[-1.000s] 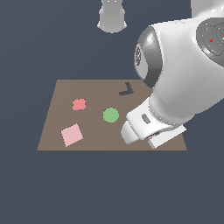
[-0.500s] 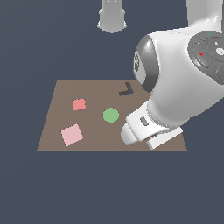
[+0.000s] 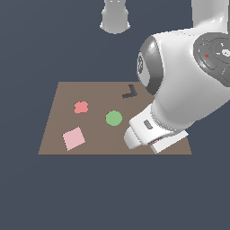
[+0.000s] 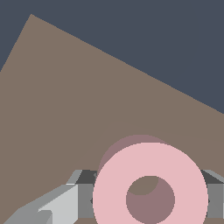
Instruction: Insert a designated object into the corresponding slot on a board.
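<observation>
Low over the board (image 3: 90, 130), the gripper (image 4: 148, 201) clasps the ring (image 4: 151, 175).

1. the big white arm (image 3: 188, 85) covers the board's (image 3: 94, 139) side at the exterior view's right.
2. the green disc (image 3: 114, 118), red shape (image 3: 81, 107) and pink square (image 3: 73, 138) lie flat with bare board between them.
3. in the wrist view, the pink ring (image 4: 150, 186) fills the space between the fingers (image 4: 61, 205).
</observation>
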`<state>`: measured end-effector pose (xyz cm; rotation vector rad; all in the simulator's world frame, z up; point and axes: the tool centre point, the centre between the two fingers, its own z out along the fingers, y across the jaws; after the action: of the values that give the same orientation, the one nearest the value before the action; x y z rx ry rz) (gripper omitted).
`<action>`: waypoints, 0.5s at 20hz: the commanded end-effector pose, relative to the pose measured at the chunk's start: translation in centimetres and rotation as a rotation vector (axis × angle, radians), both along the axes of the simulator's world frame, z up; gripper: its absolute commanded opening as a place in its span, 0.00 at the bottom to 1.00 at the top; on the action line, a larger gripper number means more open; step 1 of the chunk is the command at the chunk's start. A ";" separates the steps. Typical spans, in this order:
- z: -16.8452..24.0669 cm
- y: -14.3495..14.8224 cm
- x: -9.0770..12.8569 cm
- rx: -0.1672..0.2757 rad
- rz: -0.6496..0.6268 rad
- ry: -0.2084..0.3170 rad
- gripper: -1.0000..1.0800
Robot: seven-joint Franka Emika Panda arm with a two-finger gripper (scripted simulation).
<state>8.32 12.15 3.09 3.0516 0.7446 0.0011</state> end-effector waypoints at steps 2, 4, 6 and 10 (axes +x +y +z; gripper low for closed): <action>0.0 0.1 0.0 0.000 0.016 0.000 0.00; 0.0 0.2 0.1 0.000 0.035 0.000 0.00; 0.0 0.3 0.1 0.000 0.059 0.000 0.00; 0.0 0.6 0.2 0.000 0.128 0.000 0.00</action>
<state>8.50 12.62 3.09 3.0100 0.8972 0.0005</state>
